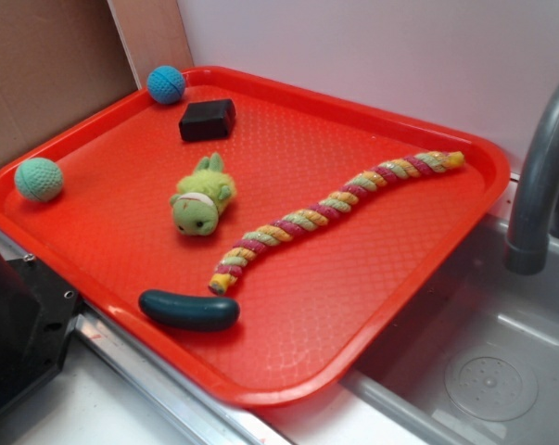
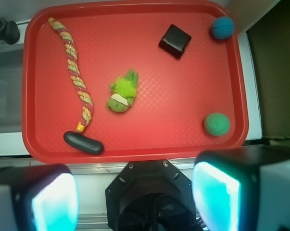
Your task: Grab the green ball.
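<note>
Gripper sat high above the near edge of the red tray, camera looking straight down. Both fingers framed the bottom of the wrist view, spread wide apart, nothing between them. Well clear of every object on the tray.

Exterior view showed almost none of the arm, only a dark block of robot hardware at the lower left. It did show a grey faucet and a sink basin beside the tray; in the wrist view the basin was just a strip past the tray's left edge. Wrist view gave the full tray layout from above.

Green ball lay in the tray's near right corner in the wrist view, close to the rim; left edge of the tray in the exterior view. Small, pale mint, knitted dimpled surface. Sitting alone, touching nothing.

Others: blue knitted ball in the far right corner, black block near it, yellow-green plush animal mid-tray, twisted multicolour rope along the left side, dark green pickle-shaped toy just beside the rope's near end.
</note>
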Tool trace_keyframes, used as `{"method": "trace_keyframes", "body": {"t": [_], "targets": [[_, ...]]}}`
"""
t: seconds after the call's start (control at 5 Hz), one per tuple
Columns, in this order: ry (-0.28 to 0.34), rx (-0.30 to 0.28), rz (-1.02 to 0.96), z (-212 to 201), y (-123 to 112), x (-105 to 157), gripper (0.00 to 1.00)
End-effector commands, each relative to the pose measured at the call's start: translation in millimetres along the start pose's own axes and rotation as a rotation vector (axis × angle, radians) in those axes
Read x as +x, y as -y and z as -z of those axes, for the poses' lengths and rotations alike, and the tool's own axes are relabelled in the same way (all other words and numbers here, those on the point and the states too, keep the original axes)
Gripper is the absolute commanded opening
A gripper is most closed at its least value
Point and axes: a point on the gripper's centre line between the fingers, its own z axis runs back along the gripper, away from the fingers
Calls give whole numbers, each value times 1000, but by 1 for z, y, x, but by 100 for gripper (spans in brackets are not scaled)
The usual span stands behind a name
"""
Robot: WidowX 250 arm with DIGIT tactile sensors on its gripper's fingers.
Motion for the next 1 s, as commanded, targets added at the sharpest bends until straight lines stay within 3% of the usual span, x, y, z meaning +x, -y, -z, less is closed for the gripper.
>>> {"method": "trace_keyframes", "body": {"t": [0.0, 0.2, 0.6, 0.8], "targets": [[0, 0, 0, 0, 0, 0, 100], [4, 137, -237, 25, -46, 7, 100], [69, 335, -611, 69, -110, -7, 100], [59, 346, -687, 105, -129, -10, 100]]}}
